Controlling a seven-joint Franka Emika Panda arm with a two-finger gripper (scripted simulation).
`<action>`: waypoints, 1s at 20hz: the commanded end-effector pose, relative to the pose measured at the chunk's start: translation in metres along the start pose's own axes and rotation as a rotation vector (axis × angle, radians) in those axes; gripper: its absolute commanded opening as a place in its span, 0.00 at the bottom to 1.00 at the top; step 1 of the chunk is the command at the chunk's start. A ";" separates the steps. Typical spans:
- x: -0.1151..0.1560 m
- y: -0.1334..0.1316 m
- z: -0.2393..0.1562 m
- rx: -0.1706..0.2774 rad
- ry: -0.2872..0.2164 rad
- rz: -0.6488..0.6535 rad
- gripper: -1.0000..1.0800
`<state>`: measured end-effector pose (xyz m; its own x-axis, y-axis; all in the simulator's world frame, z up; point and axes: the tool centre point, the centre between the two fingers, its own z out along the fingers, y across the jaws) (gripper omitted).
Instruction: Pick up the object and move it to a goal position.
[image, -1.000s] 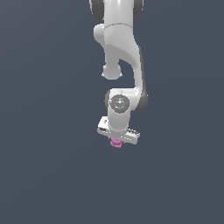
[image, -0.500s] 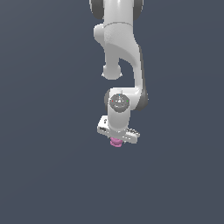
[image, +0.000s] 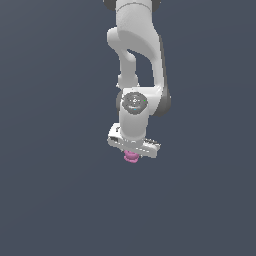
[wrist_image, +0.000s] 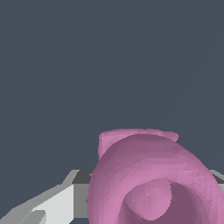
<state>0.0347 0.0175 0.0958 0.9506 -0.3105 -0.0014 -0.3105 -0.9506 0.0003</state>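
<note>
I have the gripper (image: 132, 154) pinched on the object (image: 131, 158), a small pink knobbly piece that hangs just under the white crossbar of the hand. From the exterior view only the lower part of the piece shows below the fingers; its upper part is tucked between them. In the wrist view the object (wrist_image: 151, 179) fills the near field, its curled pink surface turned toward the camera, with a pale finger (wrist_image: 52, 205) touching it at one side. I judge the hold is kept narrow and central so that a piece this much smaller than the hand does not twist out. The arm (image: 137, 60) comes straight down from above, wrist vertical, which leaves the load directly under the hand. Around it I see only flat dark grey on every side: no rim, no wall, no other thing, and no marker that I can read as the goal. I cannot tell whether the piece touches a surface or hangs free, as nothing shows a floor line or shadow. Room for travel looks open toward both sides of the exterior view.
</note>
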 end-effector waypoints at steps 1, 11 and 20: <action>0.000 0.004 -0.024 0.001 0.001 0.000 0.00; -0.001 0.023 -0.137 0.001 0.001 0.000 0.00; 0.001 0.034 -0.208 0.000 0.001 0.001 0.00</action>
<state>0.0262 -0.0137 0.2947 0.9503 -0.3114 0.0016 -0.3114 -0.9503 -0.0007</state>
